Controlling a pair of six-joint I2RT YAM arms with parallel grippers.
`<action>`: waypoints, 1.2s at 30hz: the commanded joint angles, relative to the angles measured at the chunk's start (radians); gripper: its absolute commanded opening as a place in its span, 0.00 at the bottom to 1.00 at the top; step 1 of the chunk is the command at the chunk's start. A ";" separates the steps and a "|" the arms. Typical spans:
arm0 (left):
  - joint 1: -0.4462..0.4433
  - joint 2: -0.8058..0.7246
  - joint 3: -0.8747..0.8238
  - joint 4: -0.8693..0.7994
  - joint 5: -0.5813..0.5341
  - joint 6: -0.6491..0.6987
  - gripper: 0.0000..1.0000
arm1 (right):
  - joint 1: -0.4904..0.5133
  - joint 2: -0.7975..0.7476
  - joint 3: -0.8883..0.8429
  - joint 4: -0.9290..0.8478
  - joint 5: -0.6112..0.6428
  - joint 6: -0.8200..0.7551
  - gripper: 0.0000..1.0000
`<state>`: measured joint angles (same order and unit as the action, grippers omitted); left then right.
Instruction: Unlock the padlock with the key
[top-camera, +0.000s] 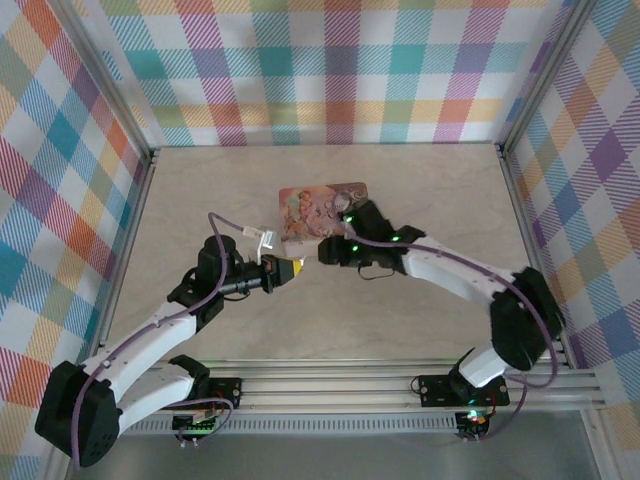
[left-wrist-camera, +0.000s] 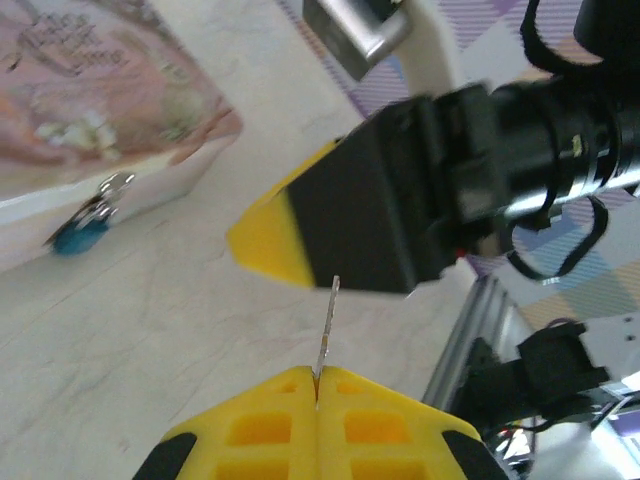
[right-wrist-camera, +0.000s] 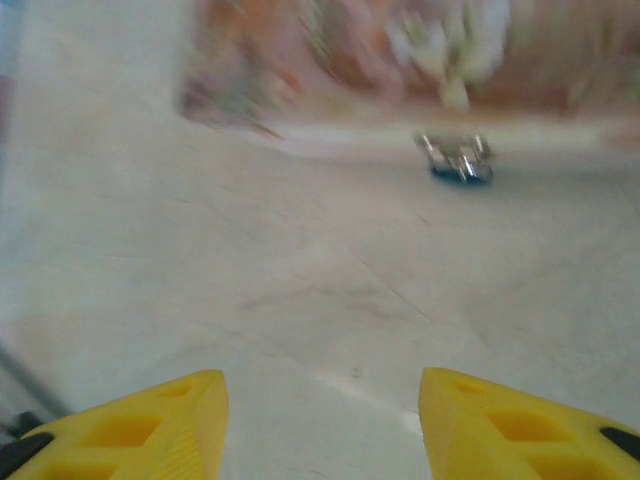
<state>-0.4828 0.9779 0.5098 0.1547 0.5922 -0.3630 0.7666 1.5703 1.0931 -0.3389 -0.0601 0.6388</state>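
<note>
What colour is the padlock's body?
Teal-blue padlock, clearest in the left wrist view.

A pink illustrated rectangular tin (top-camera: 318, 207) lies flat on the pale marble-patterned table (top-camera: 440, 190), roughly midway between the left and right edges and turned slightly askew. Pastel plaid cloth walls (top-camera: 330, 70) rise along the far, left and right edges.

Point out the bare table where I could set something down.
Free: the far strip between tin and back wall, the table left of the tin, the far right corner, the near strip by the rail. Crowded: the centre, where left gripper with key, right gripper and padlock cluster by the tin's near edge.
</note>
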 joint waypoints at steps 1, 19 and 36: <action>0.000 -0.030 -0.038 -0.083 -0.071 0.061 0.00 | 0.044 0.092 0.047 -0.038 0.196 0.081 0.55; 0.002 -0.135 -0.109 -0.135 -0.121 0.088 0.00 | 0.051 0.370 0.237 -0.050 0.414 0.062 0.57; 0.003 -0.200 -0.132 -0.169 -0.131 0.089 0.00 | 0.051 0.415 0.284 -0.028 0.462 0.019 0.51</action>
<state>-0.4828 0.7959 0.3878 -0.0029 0.4683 -0.2901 0.8211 1.9671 1.3399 -0.3759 0.3691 0.6731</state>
